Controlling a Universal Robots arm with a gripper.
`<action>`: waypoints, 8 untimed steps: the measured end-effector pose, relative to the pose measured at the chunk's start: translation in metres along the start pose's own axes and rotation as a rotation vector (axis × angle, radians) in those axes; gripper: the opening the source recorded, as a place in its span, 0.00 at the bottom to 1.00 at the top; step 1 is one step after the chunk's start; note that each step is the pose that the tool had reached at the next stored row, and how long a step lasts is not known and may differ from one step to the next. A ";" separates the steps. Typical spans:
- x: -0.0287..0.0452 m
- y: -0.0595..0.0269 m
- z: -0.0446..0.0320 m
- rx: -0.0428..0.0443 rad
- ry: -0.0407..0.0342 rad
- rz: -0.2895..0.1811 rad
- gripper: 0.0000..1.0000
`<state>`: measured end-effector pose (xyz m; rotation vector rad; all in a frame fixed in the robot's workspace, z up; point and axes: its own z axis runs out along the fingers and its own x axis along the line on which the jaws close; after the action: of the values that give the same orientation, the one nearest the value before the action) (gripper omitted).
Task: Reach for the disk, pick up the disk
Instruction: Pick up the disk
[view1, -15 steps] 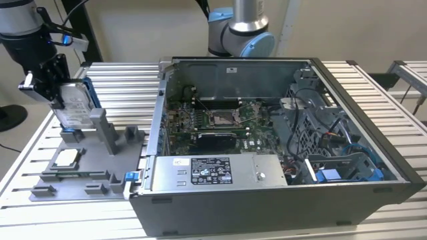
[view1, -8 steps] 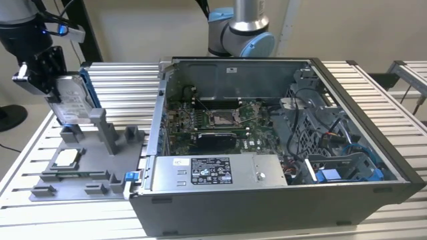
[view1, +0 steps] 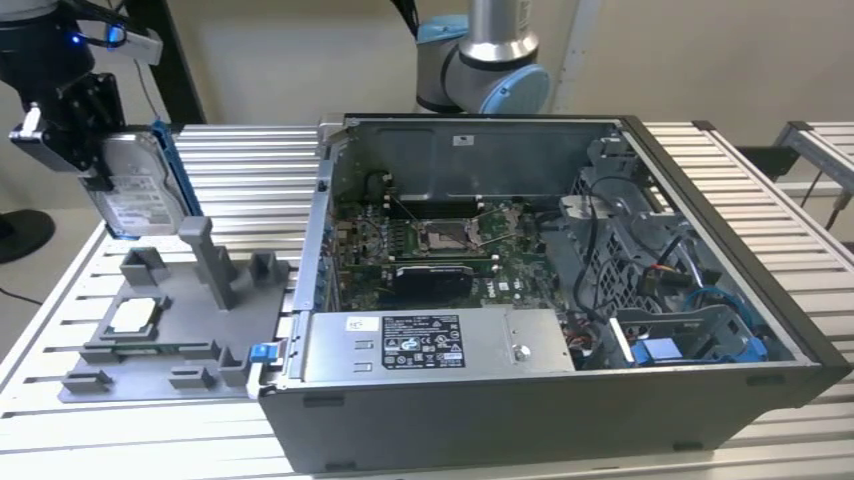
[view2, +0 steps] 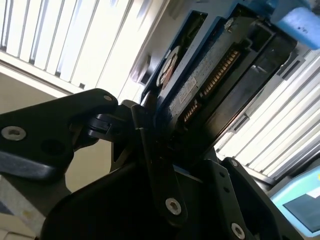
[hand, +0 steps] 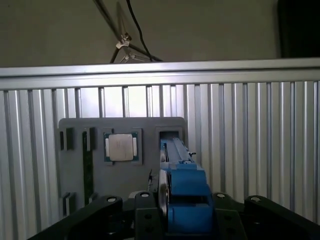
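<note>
Already my end effector was clamped on the disk, one black finger pressed against each broad face in the second wrist view. The disk stood upright on its edge, its white label facing the exterior camera and its blue bracket running along its rim. It hung off the tabletop, near the tabletop's corner at the exterior view's far left, above the far end of the gray fixture tray, and looked clear of it.

In the first wrist view the disk's blue bracket lined up with an open slot in that tray. Just beside the slot, a small square silver chip lay flat in its own pocket.

Toward the exterior view's right of the tray, the open computer case sat on the tabletop. Inside it lay the green motherboard, and a silver box with a black label filled the near end.
</note>
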<state>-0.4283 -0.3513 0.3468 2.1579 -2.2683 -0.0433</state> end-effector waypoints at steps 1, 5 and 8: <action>0.0000 0.0001 -0.0030 -0.0001 0.0000 0.000 0.00; -0.0002 0.0004 -0.0161 0.0000 0.0000 0.000 0.00; -0.0003 0.0007 -0.0255 0.0001 0.0000 0.000 0.00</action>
<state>-0.4283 -0.3513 0.3723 2.1580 -2.2682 -0.0432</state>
